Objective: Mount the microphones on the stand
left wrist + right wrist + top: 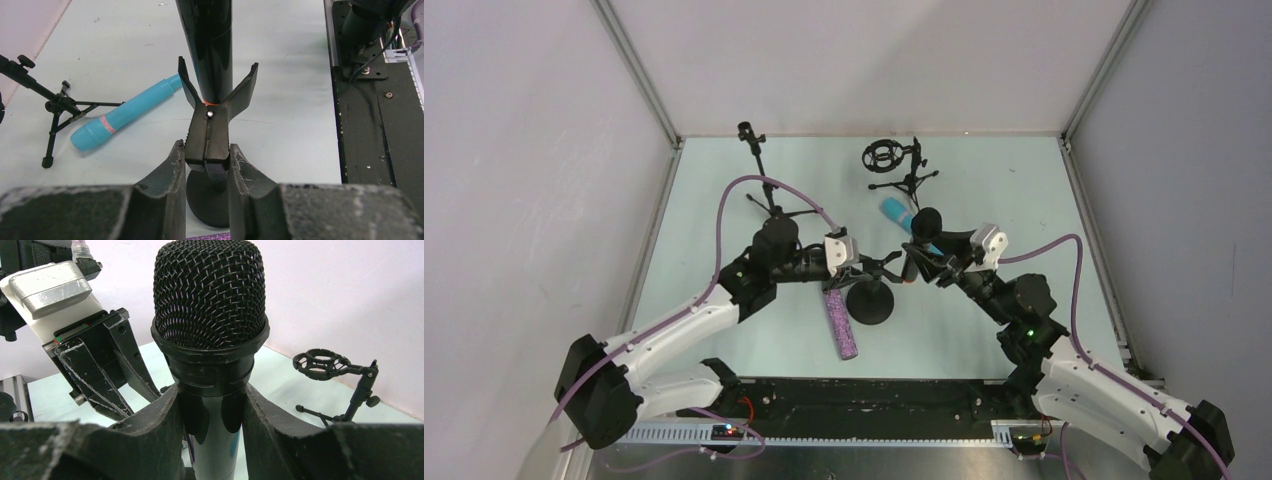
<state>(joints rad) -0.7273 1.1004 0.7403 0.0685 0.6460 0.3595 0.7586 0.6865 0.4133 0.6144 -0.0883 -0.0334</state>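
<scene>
My right gripper [936, 262] [210, 400] is shut on the long black microphone [927, 224] [209, 295], just below its mesh head. Its lower end with the orange-red ring [212, 103] is just short of the spread prongs of the stand's clip [206, 131]. My left gripper [871, 268] [206, 150] is shut on the clip's handle, above the stand's round black base [871, 301] [207, 197]. The purple glitter microphone [842, 323] lies on the table by the base. The turquoise microphone [898, 215] [125, 114] lies flat behind it.
A black tripod stand [760, 172] [52, 106] is at the back left. A second tripod with a round shock mount [891, 160] [325, 365] is at the back middle. Metal frame rails [649, 240] edge the table, and a black plate [874, 395] lies at the near edge.
</scene>
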